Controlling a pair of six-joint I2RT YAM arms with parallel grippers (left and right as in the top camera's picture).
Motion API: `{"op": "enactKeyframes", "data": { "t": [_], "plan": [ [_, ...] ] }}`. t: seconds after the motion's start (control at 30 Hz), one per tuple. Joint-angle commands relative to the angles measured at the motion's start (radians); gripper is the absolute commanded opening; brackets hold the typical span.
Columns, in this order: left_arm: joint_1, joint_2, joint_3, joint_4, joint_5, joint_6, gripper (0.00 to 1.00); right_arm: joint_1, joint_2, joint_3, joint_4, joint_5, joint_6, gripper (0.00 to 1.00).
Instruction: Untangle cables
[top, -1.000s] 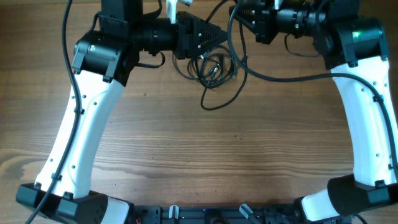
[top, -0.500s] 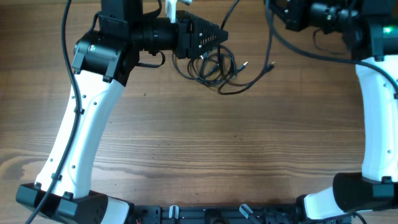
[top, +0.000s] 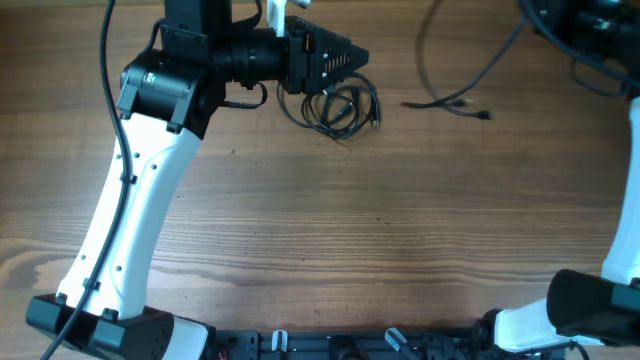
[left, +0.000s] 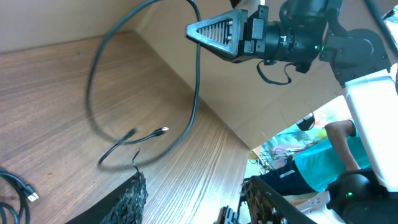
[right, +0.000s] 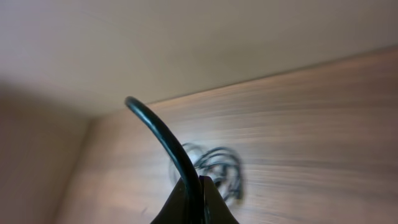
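Overhead, the bundle of cables (top: 337, 105) lies on the tabletop (top: 350, 230) near its far edge, just beside the tip of the left tool (top: 358, 57). A single cable (top: 421, 60) lies well apart to the right of the bundle, with its plug ends (top: 466, 104) on the wood. The rest of it rises toward the upper right corner, where the right arm (top: 590, 30) is cut by the frame, so this view cannot tell what grips it.

The left wrist view does. The right tool (left: 193, 28) hangs above the tabletop, pinched tight on the single cable, which droops in a wide loop down to the plugs. There the left tool's own fingers (left: 134, 199) stand apart with nothing between them, and only an edge of the bundle shows at the lower left. Behind the tabletop stands a person in a teal shirt (left: 305, 171), and a green light (left: 320, 47) glows on the right arm.

The right wrist view is blurred. It shows the single cable arching up out of its closed fingers, and the bundle as a dim tangle on the wood beyond
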Motion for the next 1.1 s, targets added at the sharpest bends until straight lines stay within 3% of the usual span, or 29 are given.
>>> {"op": "enactKeyframes", "data": {
  "t": [0.0, 0.17, 0.47, 0.67, 0.8, 0.97, 1.07],
  "plan": [
    [-0.006, 0.011, 0.004, 0.0, -0.024, 0.006, 0.54, -0.063, 0.002, 0.017, -0.006, 0.163, 0.055, 0.04],
    [-0.006, 0.012, 0.004, 0.0, -0.043, 0.006, 0.54, -0.143, 0.054, 0.017, 0.007, 0.237, 0.084, 0.04],
    [-0.007, 0.023, 0.004, -0.002, -0.081, 0.005, 0.53, -0.294, 0.24, 0.017, 0.186, 0.231, 0.172, 0.04],
    [-0.035, 0.047, 0.004, 0.01, -0.17, 0.006, 0.54, -0.417, 0.31, 0.017, 0.367, 0.1, 0.197, 0.04],
    [-0.058, 0.069, 0.004, 0.053, -0.187, 0.005, 0.54, -0.501, 0.318, 0.016, 0.306, 0.082, 0.215, 0.04],
    [-0.083, 0.088, 0.004, 0.105, -0.222, 0.005, 0.57, -0.58, 0.317, -0.008, 0.179, 0.084, 0.079, 0.04],
    [-0.091, 0.088, 0.004, 0.111, -0.258, 0.005, 0.57, -0.602, 0.317, -0.121, 0.208, 0.105, 0.036, 0.04]
  ]
}}
